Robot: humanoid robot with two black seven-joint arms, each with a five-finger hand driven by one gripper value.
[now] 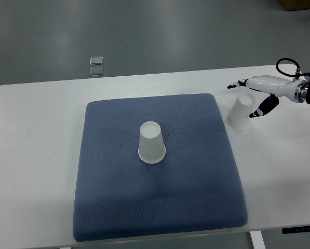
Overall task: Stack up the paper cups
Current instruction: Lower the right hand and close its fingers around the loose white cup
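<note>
I see two white paper cups (pixel 151 143) (pixel 240 112), a blue dotted-weave mat (pixel 157 207), a white surface (pixel 30 155), a grey-green floor (pixel 144 31), and a white robot hand (pixel 254 96) with black fingertips (pixel 259 112).

Right hand (pixel 254 92) extended from right edge, fingers spread.

You get even, soft overhead light; the table (pixel 35 155) glows bright without glare, the cup (pixel 151 143) throws little shadow, focus slightly soft.
</note>
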